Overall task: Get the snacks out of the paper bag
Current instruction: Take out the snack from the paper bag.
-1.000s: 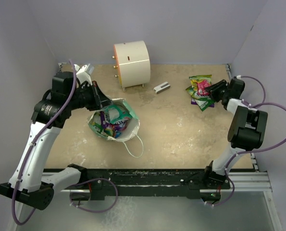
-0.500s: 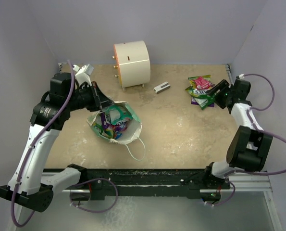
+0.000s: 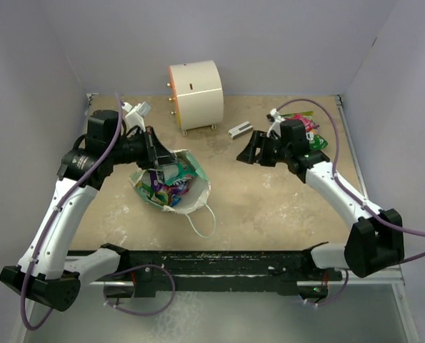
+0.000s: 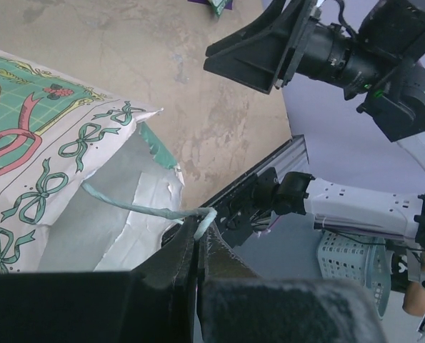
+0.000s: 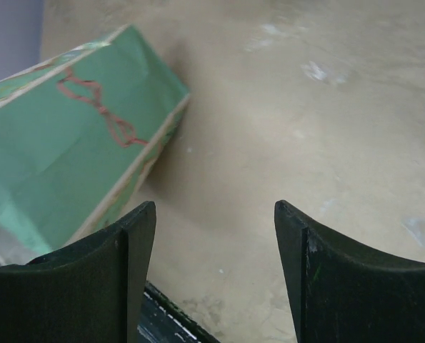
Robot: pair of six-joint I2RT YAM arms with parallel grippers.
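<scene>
The mint-green paper bag [image 3: 192,194] stands upright at the left-middle of the table, its mouth open upward. Several shiny purple and green snacks [image 3: 163,187] show inside it. My left gripper [image 3: 157,152] is shut on the bag's thin handle [image 4: 126,207], and the bag's white inside [image 4: 119,236] shows below it. My right gripper [image 3: 246,154] hangs open and empty over bare table right of the bag; the bag's green side [image 5: 62,150] shows ahead of its fingers [image 5: 126,250]. A pile of snacks [image 3: 316,141] lies at the back right, partly hidden by the right arm.
A white cylinder with an orange rim [image 3: 196,93] stands at the back centre. A small grey-white block [image 3: 240,130] lies just behind the right gripper. The bag's other loop handle [image 3: 201,221] trails toward the near edge. Walls close in the table on three sides.
My right arm has swung left from the snack pile at the back right to the table's middle, its gripper open and empty. The left gripper still holds the handle; the bag shifted slightly.
</scene>
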